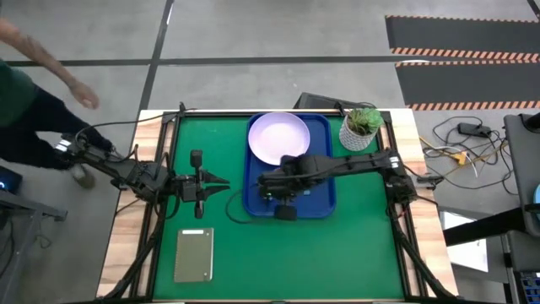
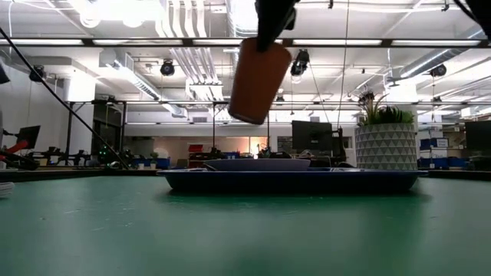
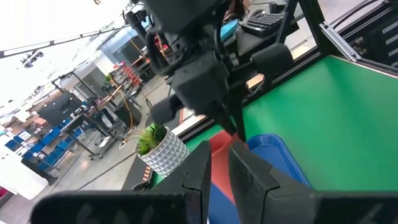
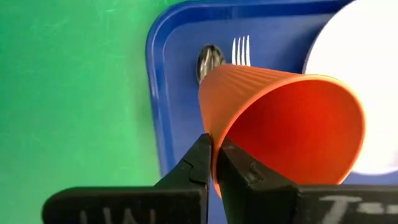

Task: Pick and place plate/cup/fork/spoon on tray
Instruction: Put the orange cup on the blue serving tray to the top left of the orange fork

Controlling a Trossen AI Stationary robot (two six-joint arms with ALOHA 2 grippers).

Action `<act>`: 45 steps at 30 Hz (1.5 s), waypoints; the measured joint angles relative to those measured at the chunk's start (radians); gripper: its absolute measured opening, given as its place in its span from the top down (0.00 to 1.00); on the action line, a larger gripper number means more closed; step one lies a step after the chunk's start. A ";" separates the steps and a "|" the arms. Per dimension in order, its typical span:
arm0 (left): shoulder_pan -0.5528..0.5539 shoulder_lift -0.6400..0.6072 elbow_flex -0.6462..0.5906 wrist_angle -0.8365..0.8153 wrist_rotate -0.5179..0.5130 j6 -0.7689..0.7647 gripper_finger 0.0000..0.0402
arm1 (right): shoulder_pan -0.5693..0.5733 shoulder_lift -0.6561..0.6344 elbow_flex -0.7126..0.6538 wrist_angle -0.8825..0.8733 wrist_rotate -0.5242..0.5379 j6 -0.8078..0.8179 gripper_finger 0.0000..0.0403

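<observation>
My right gripper [image 4: 214,162] is shut on the red-orange cup [image 4: 280,124] and holds it in the air over the near left part of the dark blue tray [image 1: 319,196]. In the low view the cup [image 2: 257,80] hangs tilted, well above the tray [image 2: 291,179]. The lavender plate [image 1: 278,138] lies on the tray's far half. The spoon's bowl [image 4: 210,60] and the fork's tines [image 4: 240,51] lie on the tray beyond the cup. My left gripper [image 1: 215,184] is part open and empty above the mat, left of the tray. My right gripper pinches the cup's wall at its rim [image 4: 219,149], one finger [image 4: 200,163] outside and one finger [image 4: 239,169] inside the mouth. The cup is lifted clear of the tray and tilted, base end lower [image 2: 247,115].
A white pot with a green plant [image 1: 361,127] stands at the tray's far right corner. A grey slab [image 1: 193,253] lies at the near left of the green mat. A person [image 1: 25,93] stands beyond the table's far left, one hand [image 1: 84,97] out.
</observation>
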 joint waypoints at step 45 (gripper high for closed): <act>0.000 -0.073 0.000 -0.047 -0.213 -0.001 0.91 | -0.146 0.108 0.012 0.274 0.007 -0.474 0.98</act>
